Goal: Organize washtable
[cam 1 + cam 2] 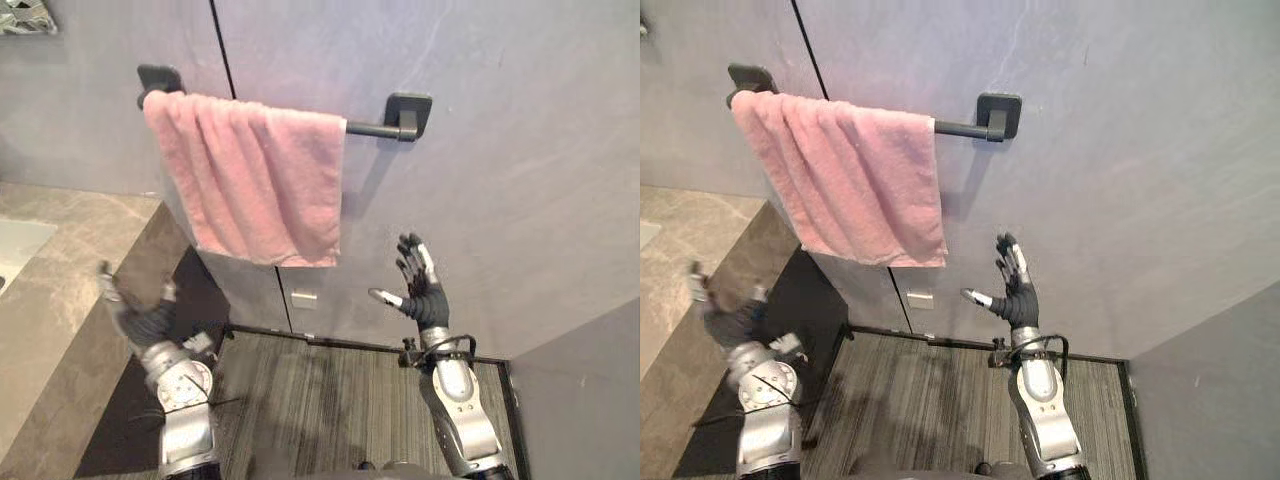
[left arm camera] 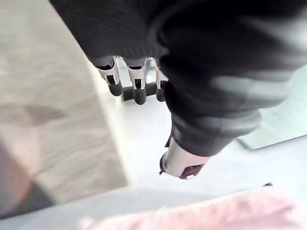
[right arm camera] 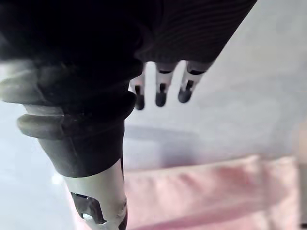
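- Right robot hand [image 1: 420,285] is held wide and empty at five o'clock of the pink towel [image 1: 255,180]; left robot hand [image 1: 145,320] likewise, at seven o'clock.
- Draped over a rail [image 1: 375,127], it is judged soft and light, best pinched at the hem.

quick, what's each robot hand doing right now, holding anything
Left robot hand: open, holding nothing, not touching the pink towel.
Right robot hand: open, holding nothing, also not touching the towel.

Dark wall rail [image 1: 366,127], pink towel [image 1: 255,180] draped over it, stone counter [image 1: 60,275] alongside
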Motion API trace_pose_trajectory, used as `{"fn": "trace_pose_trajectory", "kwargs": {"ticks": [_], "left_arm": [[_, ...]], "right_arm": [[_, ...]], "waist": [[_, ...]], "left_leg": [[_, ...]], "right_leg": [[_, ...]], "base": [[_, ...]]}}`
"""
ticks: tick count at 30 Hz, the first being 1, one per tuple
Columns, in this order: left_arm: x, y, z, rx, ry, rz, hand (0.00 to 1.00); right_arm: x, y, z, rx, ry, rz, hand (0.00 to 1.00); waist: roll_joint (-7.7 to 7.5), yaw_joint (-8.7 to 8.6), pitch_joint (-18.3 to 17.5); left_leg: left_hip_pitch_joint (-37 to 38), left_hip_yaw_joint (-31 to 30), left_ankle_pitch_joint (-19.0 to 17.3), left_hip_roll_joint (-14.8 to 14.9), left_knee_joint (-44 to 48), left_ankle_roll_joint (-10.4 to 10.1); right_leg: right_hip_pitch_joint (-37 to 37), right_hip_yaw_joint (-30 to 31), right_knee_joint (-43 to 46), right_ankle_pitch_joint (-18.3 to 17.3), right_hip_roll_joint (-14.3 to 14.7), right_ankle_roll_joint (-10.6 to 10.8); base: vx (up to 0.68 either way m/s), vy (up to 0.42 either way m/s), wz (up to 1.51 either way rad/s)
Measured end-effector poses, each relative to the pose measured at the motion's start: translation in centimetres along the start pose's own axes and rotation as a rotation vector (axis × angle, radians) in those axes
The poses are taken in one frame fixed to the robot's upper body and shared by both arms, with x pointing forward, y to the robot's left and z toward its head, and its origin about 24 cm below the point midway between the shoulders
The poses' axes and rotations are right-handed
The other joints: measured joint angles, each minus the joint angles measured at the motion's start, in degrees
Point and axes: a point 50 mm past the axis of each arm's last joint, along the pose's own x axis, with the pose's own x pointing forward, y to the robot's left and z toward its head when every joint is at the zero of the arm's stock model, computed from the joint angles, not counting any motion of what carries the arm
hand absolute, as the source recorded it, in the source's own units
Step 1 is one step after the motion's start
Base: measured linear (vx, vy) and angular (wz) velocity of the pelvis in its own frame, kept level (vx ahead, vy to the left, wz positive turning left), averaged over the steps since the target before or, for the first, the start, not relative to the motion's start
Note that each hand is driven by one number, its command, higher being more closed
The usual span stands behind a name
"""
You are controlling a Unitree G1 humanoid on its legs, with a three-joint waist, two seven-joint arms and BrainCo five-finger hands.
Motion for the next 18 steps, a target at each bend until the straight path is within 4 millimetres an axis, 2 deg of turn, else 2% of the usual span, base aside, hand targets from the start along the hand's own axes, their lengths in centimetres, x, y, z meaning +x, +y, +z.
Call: {"fn": "trace_pose_trajectory", "kwargs": {"ticks": [2, 3, 4, 5, 6, 7, 8, 10, 13, 14, 18], "left_arm": [[0.3, 0.6, 1.7, -0.004, -0.080, 0.056, 0.00], [0.4, 0.9, 2.5, -0.004, -0.112, 0.071, 0.00], [0.4, 1.1, 3.1, -0.004, -0.133, 0.081, 0.00], [0.2, 1.6, 4.3, -0.030, -0.171, 0.094, 0.00], [0.1, 1.7, 4.8, -0.044, -0.190, 0.098, 0.00], [0.4, 1.6, 5.5, -0.064, -0.224, 0.093, 0.00], [0.5, 1.6, 5.8, -0.068, -0.237, 0.093, 0.00], [0.8, 1.4, 6.4, -0.087, -0.263, 0.082, 0.00], [0.9, 0.7, 8.2, -0.191, -0.316, 0.041, 0.00], [1.1, 0.3, 8.9, -0.228, -0.335, 0.022, 0.00], [1.2, -0.9, 10.0, -0.329, -0.345, -0.063, 0.00]], "right_arm": [[0.5, 0.2, 1.0, 0.014, -0.057, 0.006, 0.00], [0.7, 0.3, 1.5, 0.027, -0.082, 0.004, 0.00], [0.8, 0.4, 2.1, 0.048, -0.103, 0.000, 0.00], [0.8, 0.5, 3.6, 0.056, -0.169, 0.009, 0.00], [0.9, 0.5, 4.2, 0.060, -0.202, 0.013, 0.00], [1.2, 0.9, 4.7, 0.083, -0.234, 0.012, 0.00], [1.4, 1.1, 4.9, 0.096, -0.245, 0.013, 0.00], [2.0, 2.3, 5.5, 0.125, -0.277, 0.052, 0.00], [3.0, 3.9, 6.8, 0.151, -0.341, 0.119, 0.00], [3.3, 4.3, 7.2, 0.159, -0.360, 0.133, 0.00], [3.9, 5.0, 7.7, 0.167, -0.366, 0.144, 0.00]], "waist": [[-0.87, 0.52, 1.18], [-1.22, 0.63, 2.26], [-1.56, 0.82, 2.53], [-0.46, 0.75, 2.43], [0.06, 0.95, 2.39], [-1.25, 0.64, 2.12], [-2.27, 0.71, 1.99], [-2.78, 0.42, 1.83], [-2.62, 0.97, 1.81], [-2.50, 1.61, 1.85], [-2.33, 1.68, 1.84]], "left_leg": [[-3.71, 0.36, -0.76, 0.00, -2.56, 0.27], [-4.56, 1.10, -0.73, 0.00, -7.58, 0.27], [-4.74, 2.36, -0.20, -0.13, -12.90, 0.35], [-4.24, 3.82, 9.08, -0.99, -24.16, 2.05], [-4.08, 3.57, 8.18, -1.04, -25.01, -1.69], [-4.01, 4.56, 6.59, -3.18, -27.02, -2.84], [-4.12, 5.04, 6.90, -4.17, -27.69, -2.38], [-5.16, 5.21, 7.21, -5.85, -28.25, -1.69], [-7.56, 5.94, 6.72, -6.59, -28.26, -0.93], [-8.42, 6.69, 6.75, -6.53, -28.29, -0.92], [-9.82, 8.14, 7.19, -6.63, -28.42, -0.49]], "right_leg": [[1.17, 0.37, 0.17, 0.00, -1.04, 0.01], [2.44, 0.42, 0.38, -0.04, -1.87, 0.07], [2.92, 0.52, 0.88, -0.64, -2.79, 1.10], [2.87, 1.48, 2.31, -2.75, -3.56, 4.45], [2.71, 2.25, 2.80, -4.29, -3.79, 5.91], [1.00, 3.59, 3.34, -6.11, -5.97, 7.47], [0.41, 4.06, 3.31, -6.02, -6.84, 7.44], [-0.22, 4.69, 1.87, -4.22, -8.18, 8.06], [-1.21, 4.91, -0.77, -2.76, -8.87, 8.84], [-2.49, 5.61, -1.11, -2.32, -9.13, 9.30], [-5.00, 7.03, -1.11, -1.54, -9.18, 9.70]], "base": [[0.13, 0.098, -0.13], [0.10, 0.145, -0.07], [0.15, 0.271, -0.14], [0.14, 0.271, -0.20], [0.16, 0.342, -0.13], [0.11, 0.238, -0.06], [0.10, 0.250, 0.06], [0.05, 0.206, 0.13], [0.00, 0.144, 0.00], [-0.02, 0.058, -0.25], [0.01, 0.025, -0.17]]}}
